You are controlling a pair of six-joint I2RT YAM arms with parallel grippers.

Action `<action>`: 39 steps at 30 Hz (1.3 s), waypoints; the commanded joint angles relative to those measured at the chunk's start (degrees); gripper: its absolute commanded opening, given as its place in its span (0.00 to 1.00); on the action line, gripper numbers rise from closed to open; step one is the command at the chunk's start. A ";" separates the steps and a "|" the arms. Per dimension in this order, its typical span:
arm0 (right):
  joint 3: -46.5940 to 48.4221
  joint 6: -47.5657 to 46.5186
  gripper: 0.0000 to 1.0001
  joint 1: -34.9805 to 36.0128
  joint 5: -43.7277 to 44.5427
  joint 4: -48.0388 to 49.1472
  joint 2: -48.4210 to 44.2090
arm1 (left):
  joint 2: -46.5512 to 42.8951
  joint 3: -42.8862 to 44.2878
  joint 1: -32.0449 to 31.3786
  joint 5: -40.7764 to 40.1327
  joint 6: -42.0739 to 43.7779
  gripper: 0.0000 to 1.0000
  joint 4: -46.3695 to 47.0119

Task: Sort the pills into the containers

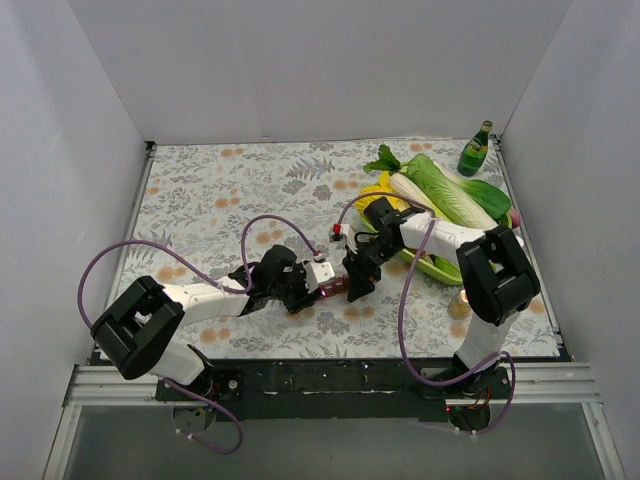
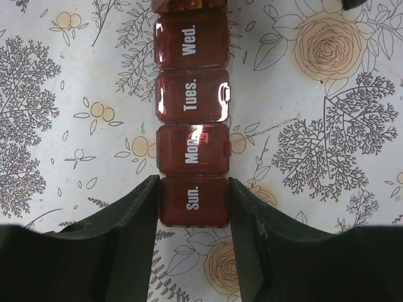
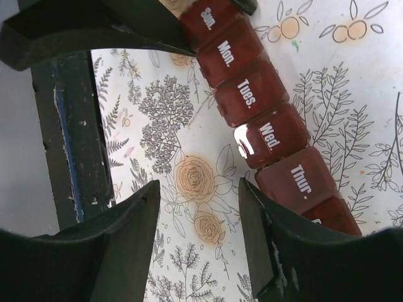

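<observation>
firmly left jaws clench the containers (image 2: pixel 192 107); right jaws gape beside, vegetables (image 1: pixel 450 195) behind.

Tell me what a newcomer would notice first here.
The left gripper has its jaws clamped on the Sun. end of a dark-red plastic pill-box strip with white day labels, mid-table. The right gripper is open beside its Thur. cell; leafy green vegetables sit far right.
</observation>
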 commanded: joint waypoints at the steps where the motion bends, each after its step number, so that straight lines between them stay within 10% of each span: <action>1: 0.26 2.60 0.59 0.29 3.99 1.05 2.60 | 0.27 0.58 0.20 -0.67 -1.03 0.16 -3.07; 13: 16.68 -15.24 0.28 -0.32 -7.25 -19.87 -0.46 | -0.08 0.31 0.20 0.12 -0.59 0.16 -4.74; 21: 14.06 -0.04 0.03 -0.41 7.50 -1.61 -0.21 | 0.01 0.58 0.20 0.30 -0.77 0.16 -5.09; 39: 6.86 -2.41 0.01 0.90 11.21 -3.00 2.35 | 2.12 1.81 0.20 0.30 -1.82 0.17 -5.97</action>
